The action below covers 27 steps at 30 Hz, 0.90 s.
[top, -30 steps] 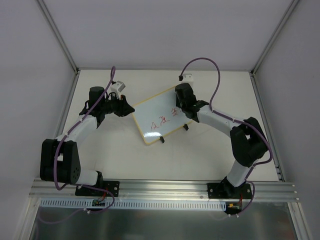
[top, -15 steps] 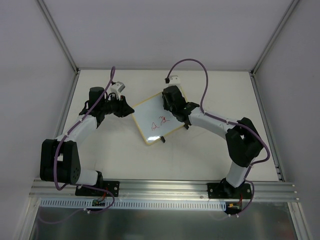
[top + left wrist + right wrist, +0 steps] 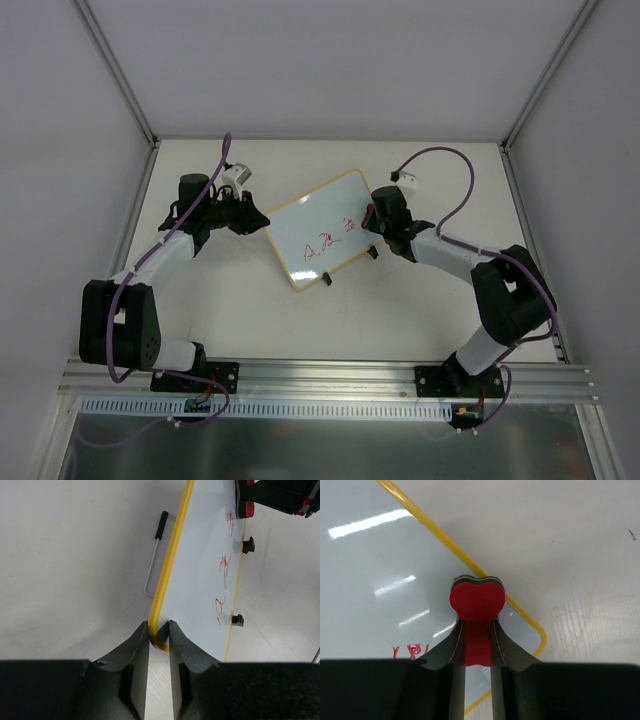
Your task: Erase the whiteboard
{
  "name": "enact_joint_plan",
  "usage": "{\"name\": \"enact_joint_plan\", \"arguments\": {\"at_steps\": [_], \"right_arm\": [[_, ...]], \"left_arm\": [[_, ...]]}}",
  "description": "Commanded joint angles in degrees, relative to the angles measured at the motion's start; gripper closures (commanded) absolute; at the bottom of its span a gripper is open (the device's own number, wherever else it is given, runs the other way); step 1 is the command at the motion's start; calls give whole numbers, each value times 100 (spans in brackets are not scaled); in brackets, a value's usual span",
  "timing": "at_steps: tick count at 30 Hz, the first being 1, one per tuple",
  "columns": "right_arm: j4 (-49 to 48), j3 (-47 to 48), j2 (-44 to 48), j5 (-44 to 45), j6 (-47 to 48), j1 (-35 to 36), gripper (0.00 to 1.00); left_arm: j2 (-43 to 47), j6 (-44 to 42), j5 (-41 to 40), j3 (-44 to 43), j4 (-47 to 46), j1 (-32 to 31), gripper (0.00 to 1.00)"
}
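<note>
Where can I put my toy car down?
Bare table lies between the whiteboard and the arm bases, and behind the whiteboard by the back wall. Crowded middle: left gripper and right gripper with eraser both at the whiteboard.

Red scrawls [image 3: 327, 245] on the whiteboard [image 3: 300, 225] cannot be read.

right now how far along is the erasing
Done: the left gripper clamps the whiteboard by a corner of its frame, and the right gripper holds the red eraser. In hand: the eraser sits over the frame at the board's opposite end, beside the nearest writing. Left: three groups of red marks show on the board, so the wiping looks barely begun.
</note>
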<state>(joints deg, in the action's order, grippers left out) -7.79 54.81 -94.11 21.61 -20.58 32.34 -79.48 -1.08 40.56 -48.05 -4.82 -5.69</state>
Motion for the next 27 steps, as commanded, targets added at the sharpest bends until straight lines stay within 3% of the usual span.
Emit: {"name": "enact_joint_plan", "arguments": {"at_steps": [1,18,22,27], "right_arm": [[349,-418,-240,-51,-614,36,100],[305,1401,-934,-271,-192,1310,100],[313,1173,-873,-104,-262,1196,100],[305,235,-610,1,-614,766,100]], "left_arm": [[100,-340,-118,41,192,-11,100],[161,-305,-74,59,209,-11,100],[187,-340,-92,59,218,-11,100],[188,-349,-127,50,245,-11,100]]}}
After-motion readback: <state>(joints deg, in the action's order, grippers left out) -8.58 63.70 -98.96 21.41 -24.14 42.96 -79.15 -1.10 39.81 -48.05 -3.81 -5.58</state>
